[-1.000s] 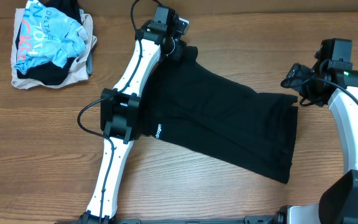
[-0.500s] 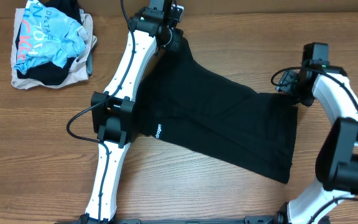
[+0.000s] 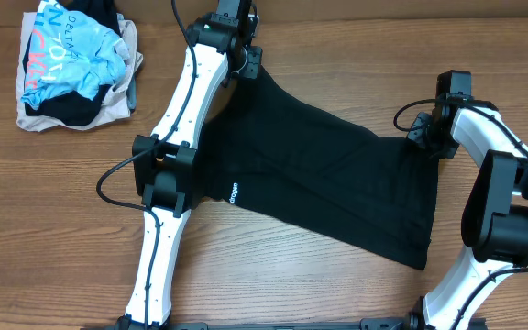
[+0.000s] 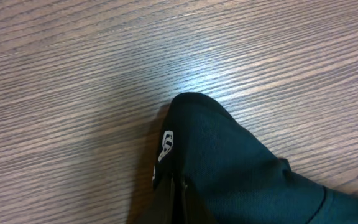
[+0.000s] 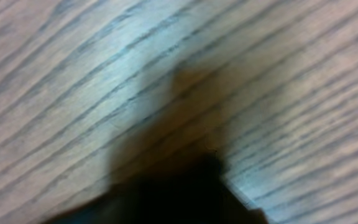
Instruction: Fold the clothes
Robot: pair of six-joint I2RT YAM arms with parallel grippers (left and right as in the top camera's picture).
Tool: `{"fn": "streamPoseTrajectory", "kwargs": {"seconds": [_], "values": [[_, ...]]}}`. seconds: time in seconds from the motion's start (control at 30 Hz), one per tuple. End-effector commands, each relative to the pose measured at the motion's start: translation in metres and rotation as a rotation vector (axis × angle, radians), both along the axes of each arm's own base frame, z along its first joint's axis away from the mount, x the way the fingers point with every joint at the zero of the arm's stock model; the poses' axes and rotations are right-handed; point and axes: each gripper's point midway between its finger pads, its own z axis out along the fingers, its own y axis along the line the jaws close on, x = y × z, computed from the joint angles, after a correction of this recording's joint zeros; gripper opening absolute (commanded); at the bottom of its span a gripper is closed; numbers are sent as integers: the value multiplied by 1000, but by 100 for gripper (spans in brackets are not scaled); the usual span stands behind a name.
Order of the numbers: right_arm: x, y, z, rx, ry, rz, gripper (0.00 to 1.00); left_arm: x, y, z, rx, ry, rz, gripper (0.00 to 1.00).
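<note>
Left gripper (image 3: pixel 248 66) sat at the far top corner of the black garment (image 3: pixel 337 183). It looked clenched on that corner: the cloth pulled to a point there, and in the wrist view fabric bunched up right at the tips. The fingers themselves were dark against the dark cloth, so this is a judgement.

Right gripper (image 3: pixel 426 136) was at the garment's upper right corner, touching or just beside the edge. The wrist view was blurred to a dark smear on wood grain, so released or clenched, cannot tell.

The garment lay spread flat and slanted across the middle of the table (image 3: pixel 62 229), between the two arms, with the left arm lying over its left edge. A small white logo (image 3: pixel 233 192) showed near that left edge.

Handling: thin, soft and light, it would sag and wrinkle, with no stiffness to hold a fold line. Best taken by pinching corners or hem edges rather than mid-panel, keeping the two held corners taut so it carries over flat.

A pile of other clothes (image 3: pixel 76 64) sat well apart at the far left.
</note>
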Motion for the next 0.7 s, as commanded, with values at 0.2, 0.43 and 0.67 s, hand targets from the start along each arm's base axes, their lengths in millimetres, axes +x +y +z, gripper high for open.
{"fn": "streamPoseTrajectory", "kwargs": {"seconds": [0.2, 0.43, 0.67], "values": [[1, -19, 51, 20, -13, -50, 4, -1, 21, 72, 6, -107, 17, 4], [-32, 9, 120, 160, -38, -4, 4, -33, 40, 110, 17, -65, 34, 4], [-80, 23, 129, 202, 97, -12, 4, -83, 53, 87, 79, 158, 31, 4]]}}
